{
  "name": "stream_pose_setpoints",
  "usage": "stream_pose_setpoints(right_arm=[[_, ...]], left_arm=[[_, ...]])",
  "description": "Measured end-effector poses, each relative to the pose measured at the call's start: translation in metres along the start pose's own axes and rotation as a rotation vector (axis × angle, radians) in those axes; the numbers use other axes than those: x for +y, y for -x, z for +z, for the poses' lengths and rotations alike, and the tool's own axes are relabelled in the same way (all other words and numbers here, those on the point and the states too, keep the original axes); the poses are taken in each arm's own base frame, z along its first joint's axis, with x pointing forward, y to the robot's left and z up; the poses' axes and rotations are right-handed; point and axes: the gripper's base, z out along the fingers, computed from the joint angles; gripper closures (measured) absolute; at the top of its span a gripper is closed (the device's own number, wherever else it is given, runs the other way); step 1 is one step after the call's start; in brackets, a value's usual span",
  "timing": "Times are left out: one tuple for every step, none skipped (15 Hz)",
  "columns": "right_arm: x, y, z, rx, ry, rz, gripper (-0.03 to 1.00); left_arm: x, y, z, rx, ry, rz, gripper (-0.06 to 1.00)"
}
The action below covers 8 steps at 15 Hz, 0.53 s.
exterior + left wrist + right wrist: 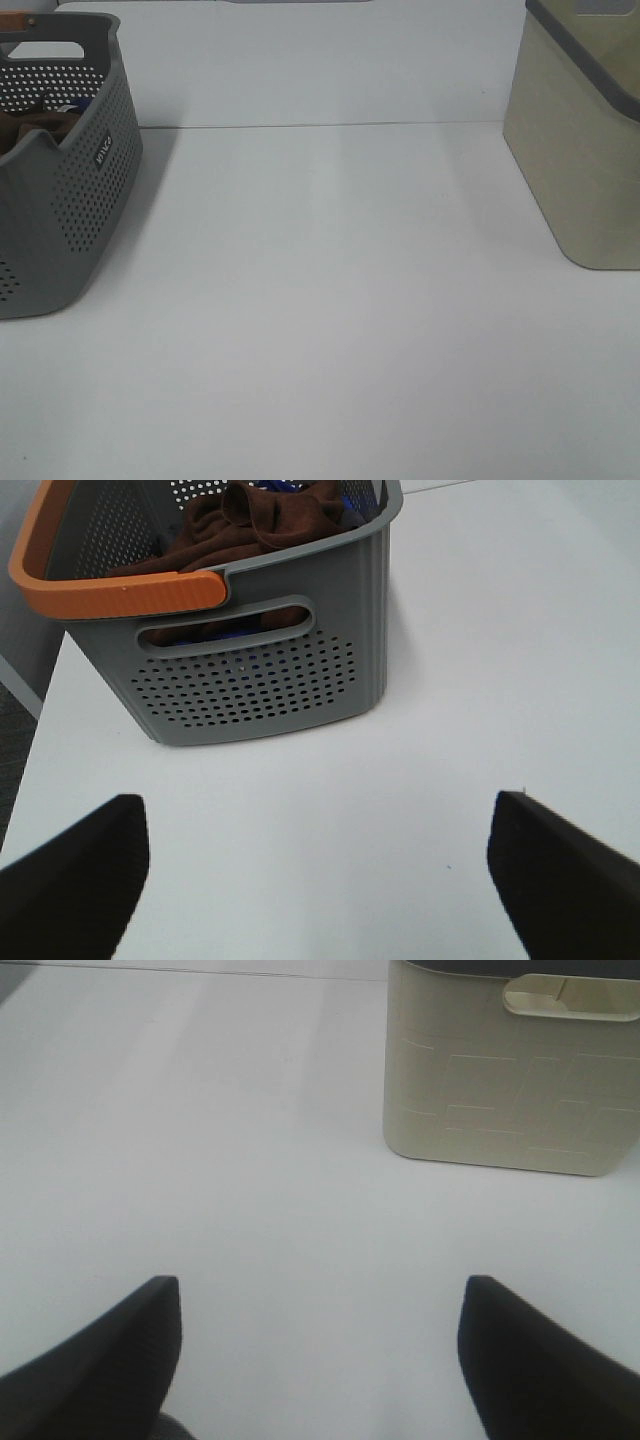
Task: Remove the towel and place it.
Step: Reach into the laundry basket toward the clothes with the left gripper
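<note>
Currently the towel (250, 525) lies bunched inside the grey basket (250, 690), against a blue item (355, 494). The left tool (315, 810) and right tool (320, 1290) hang wide and empty over the counter (320, 300). A careless pinch could drag the blue item out too, or tip the basket.
</note>
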Motion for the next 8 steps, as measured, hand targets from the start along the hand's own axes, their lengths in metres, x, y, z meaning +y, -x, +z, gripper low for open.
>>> stream_pose_setpoints(right_arm=[[0.0,0.0,0.0,0.0,0.0,0.0,0.24],[0.0,0.0,0.0,0.0,0.0,0.0,0.24],[0.0,0.0,0.0,0.0,0.0,0.0,0.24],[0.0,0.0,0.0,0.0,0.0,0.0,0.24],[0.0,0.0,0.0,0.0,0.0,0.0,0.24],[0.0,0.0,0.0,0.0,0.0,0.0,0.24],[0.0,0.0,0.0,0.0,0.0,0.0,0.24],[0.0,0.0,0.0,0.0,0.0,0.0,0.24]], left_arm=[[0.0,0.0,0.0,0.0,0.0,0.0,0.07],[0.0,0.0,0.0,0.0,0.0,0.0,0.07],[0.0,0.0,0.0,0.0,0.0,0.0,0.07],[0.0,0.0,0.0,0.0,0.0,0.0,0.07],[0.0,0.0,0.0,0.0,0.0,0.0,0.07],[0.0,0.0,0.0,0.0,0.0,0.0,0.07],[0.0,0.0,0.0,0.0,0.0,0.0,0.07],[0.0,0.0,0.0,0.0,0.0,0.0,0.07]])
